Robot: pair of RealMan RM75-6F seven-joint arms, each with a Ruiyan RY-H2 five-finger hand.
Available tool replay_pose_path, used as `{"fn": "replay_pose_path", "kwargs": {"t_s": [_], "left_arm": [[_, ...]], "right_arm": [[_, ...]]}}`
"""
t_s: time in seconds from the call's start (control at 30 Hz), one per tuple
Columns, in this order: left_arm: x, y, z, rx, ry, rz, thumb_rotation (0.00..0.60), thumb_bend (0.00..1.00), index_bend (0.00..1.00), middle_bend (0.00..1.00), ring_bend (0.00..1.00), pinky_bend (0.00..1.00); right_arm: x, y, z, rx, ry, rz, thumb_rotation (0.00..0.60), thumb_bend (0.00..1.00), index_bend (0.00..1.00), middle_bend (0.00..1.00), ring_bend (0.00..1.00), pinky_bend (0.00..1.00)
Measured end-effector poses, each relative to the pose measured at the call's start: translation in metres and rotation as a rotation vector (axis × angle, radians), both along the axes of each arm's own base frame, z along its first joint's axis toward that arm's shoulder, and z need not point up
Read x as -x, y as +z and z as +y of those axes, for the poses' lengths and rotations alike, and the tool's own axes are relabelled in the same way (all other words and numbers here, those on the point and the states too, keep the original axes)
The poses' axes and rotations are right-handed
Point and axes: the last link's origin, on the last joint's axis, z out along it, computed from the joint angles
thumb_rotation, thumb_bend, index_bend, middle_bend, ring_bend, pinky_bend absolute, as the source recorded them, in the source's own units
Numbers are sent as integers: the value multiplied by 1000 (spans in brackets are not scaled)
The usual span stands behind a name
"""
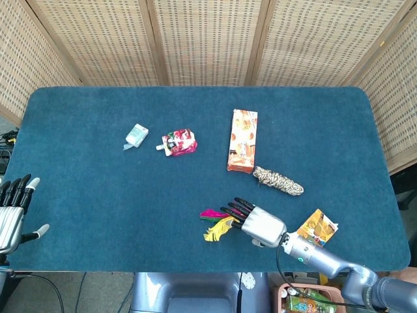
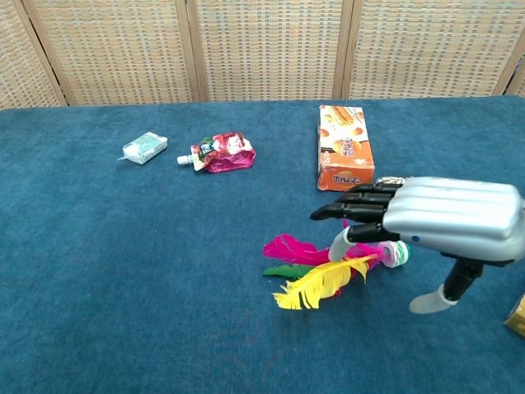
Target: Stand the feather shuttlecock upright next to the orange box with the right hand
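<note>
The feather shuttlecock (image 2: 324,271) lies on its side on the blue table, its pink, yellow and green feathers (image 1: 214,225) pointing left and its white-green base (image 2: 396,252) to the right. The orange box (image 1: 242,140) (image 2: 344,158) lies flat beyond it. My right hand (image 1: 257,222) (image 2: 439,220) hovers over the shuttlecock's base, fingers spread and pointing left, holding nothing. In the head view it hides the base. My left hand (image 1: 13,212) is open at the table's near left edge.
A coiled rope (image 1: 278,180) lies right of the orange box. A small orange carton (image 1: 316,228) sits at the near right edge. A pink pouch (image 1: 178,143) (image 2: 220,152) and a small white-green packet (image 1: 136,135) (image 2: 144,147) lie at the left middle.
</note>
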Motion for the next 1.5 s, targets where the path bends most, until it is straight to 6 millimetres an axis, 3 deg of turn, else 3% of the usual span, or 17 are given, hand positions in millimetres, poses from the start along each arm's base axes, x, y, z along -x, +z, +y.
{"fn": "replay_pose_path", "kwargs": {"t_s": [0.4, 1.0, 1.5], "left_arm": [[1, -2, 1, 12, 6, -3, 600, 3, 0, 0, 0, 0], [1, -1, 0, 11, 6, -8, 600, 2, 0, 0, 0, 0], [1, 0, 0, 9, 7, -15, 600, 3, 0, 0, 0, 0]], "right_arm": [[-10, -34, -13, 40, 47, -27, 600, 102, 321, 0, 0, 0], [-8, -54, -23, 64, 23, -97, 600, 466, 458, 0, 0, 0], [-15, -56, -28, 75, 2, -170, 600, 488, 623, 17, 0, 0]]}}
